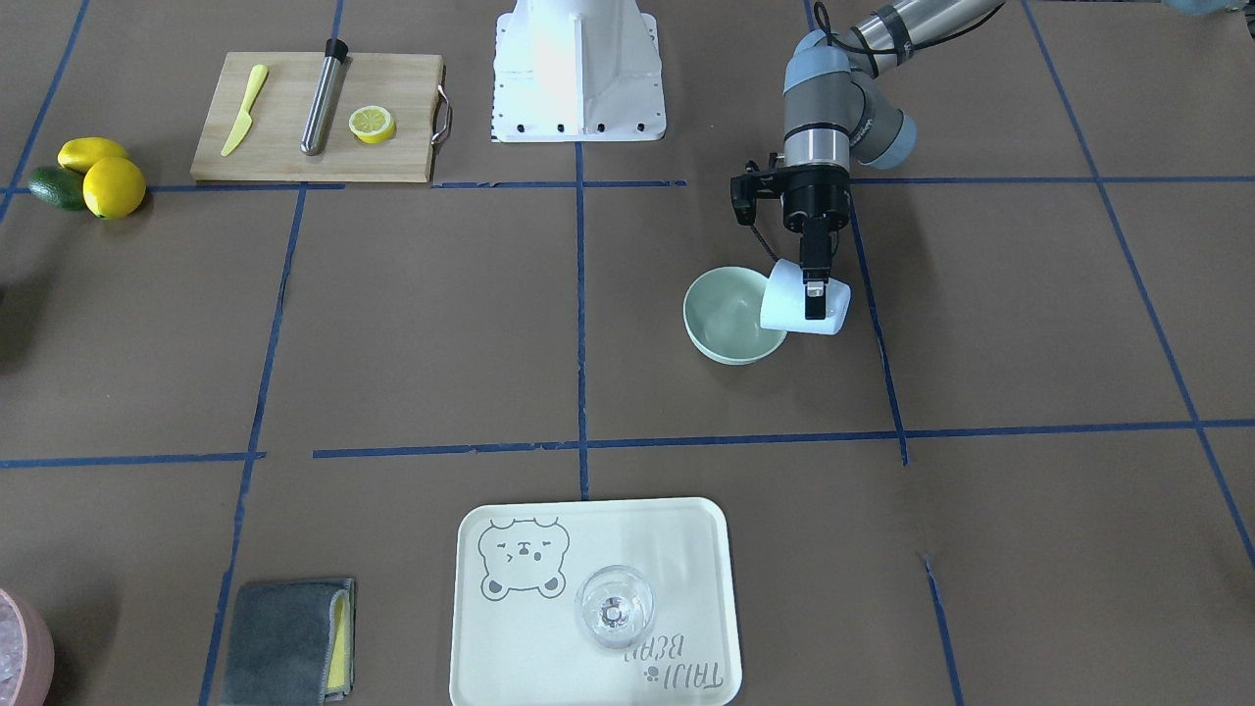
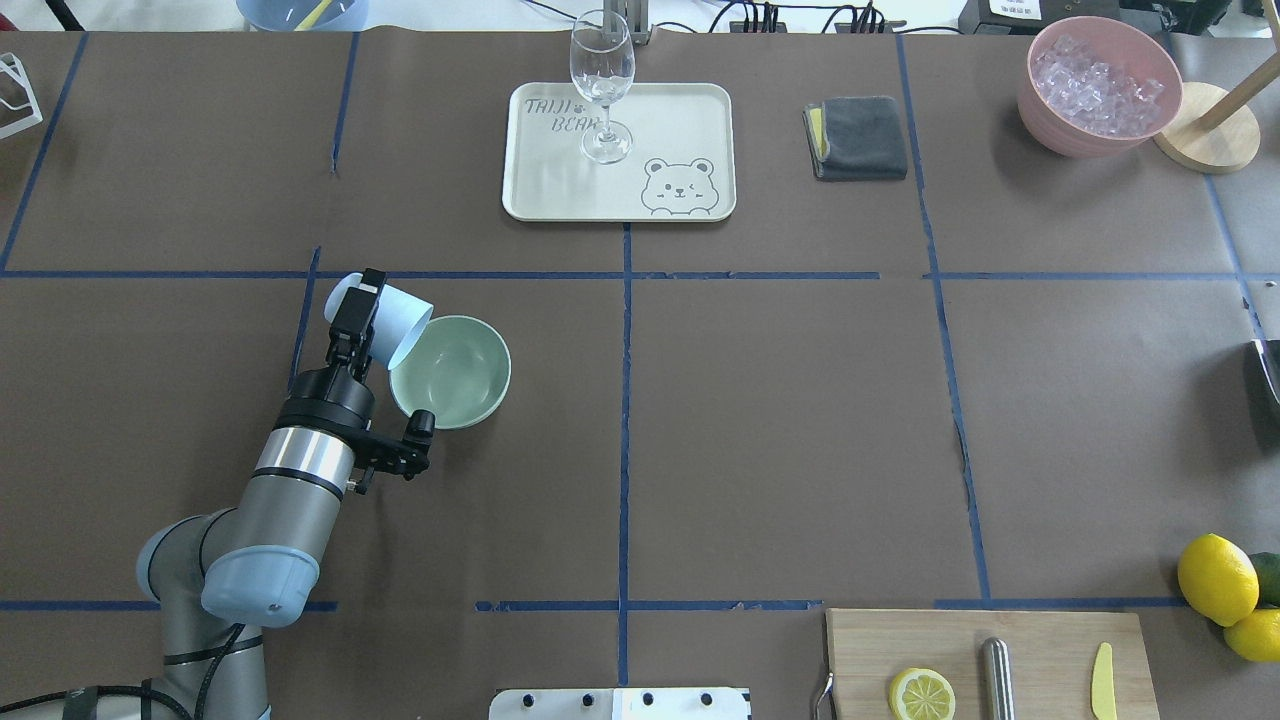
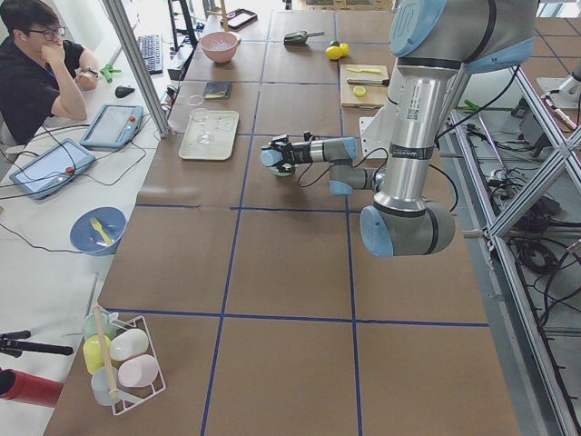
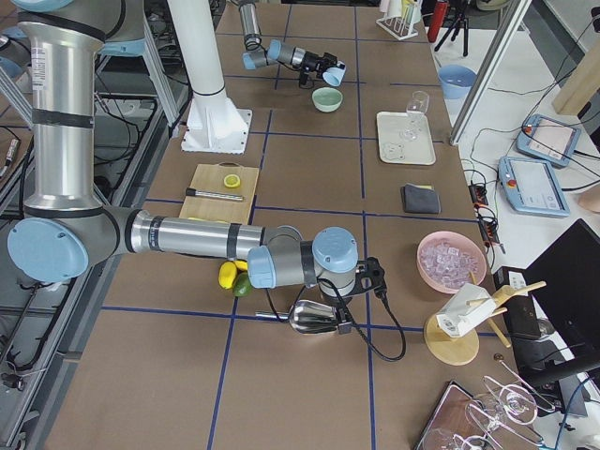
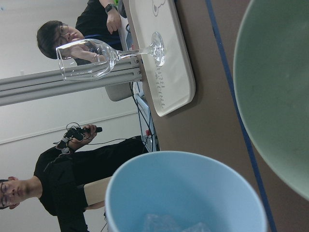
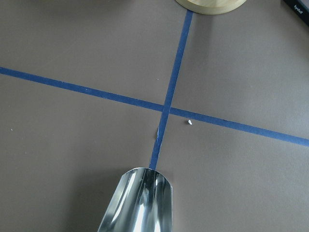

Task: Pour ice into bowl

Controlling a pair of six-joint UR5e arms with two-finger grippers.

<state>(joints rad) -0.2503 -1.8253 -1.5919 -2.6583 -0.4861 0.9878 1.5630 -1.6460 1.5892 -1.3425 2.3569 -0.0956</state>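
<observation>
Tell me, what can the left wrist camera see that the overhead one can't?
Only the wrist view looks inside the cup, where ice sits, and catches two people. Only the overhead shows the left fingers clamping the cup, the pink bowl and lemons. Both show the cup, green bowl, glass and tray.

— Robot's left half of the table?
— A bowl. A cup is tipped over its far left rim, with ice inside the cup.
— Far edge?
— A tray at centre with a glass standing on it. A cloth lies to the tray's right. Further right, a second bowl holds ice cubes.
— Near right?
— A board carrying a half lemon, a rod and a knife.
</observation>
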